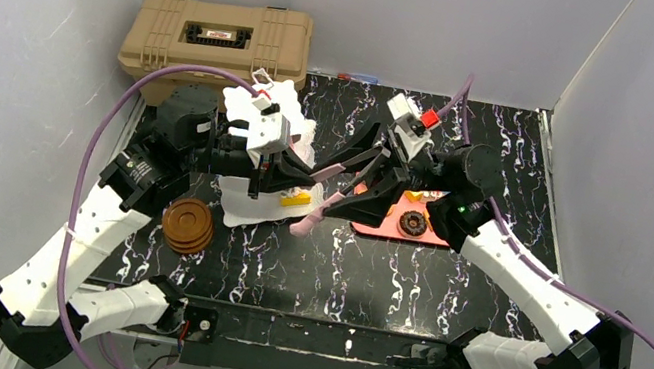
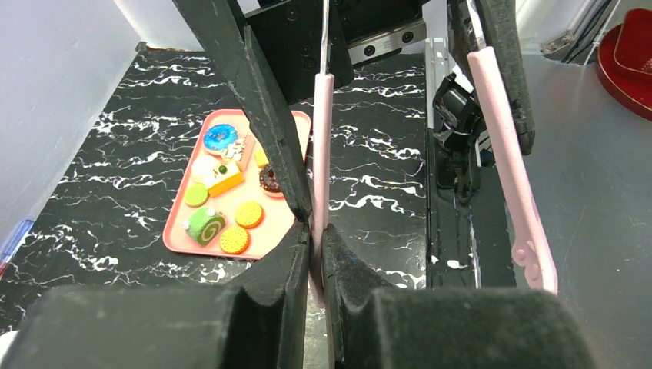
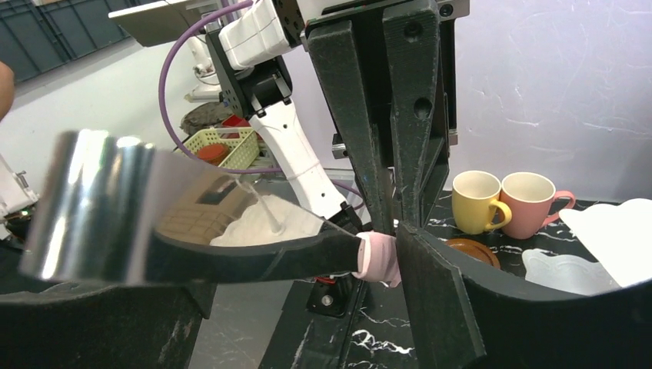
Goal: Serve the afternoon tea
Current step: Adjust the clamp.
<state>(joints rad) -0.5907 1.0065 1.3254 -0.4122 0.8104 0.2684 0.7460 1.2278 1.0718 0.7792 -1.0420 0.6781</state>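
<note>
2 claws: left claw (image 2: 315,240) clamped on pink tongs (image 2: 505,154); right claw (image 1: 321,194) jaws wide apart, seemingly straddling tongs.

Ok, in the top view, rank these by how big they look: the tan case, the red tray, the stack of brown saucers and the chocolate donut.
Largest to smallest:
1. tan case
2. red tray, though partly covered
3. stack of brown saucers
4. chocolate donut, clearly the smallest
</note>
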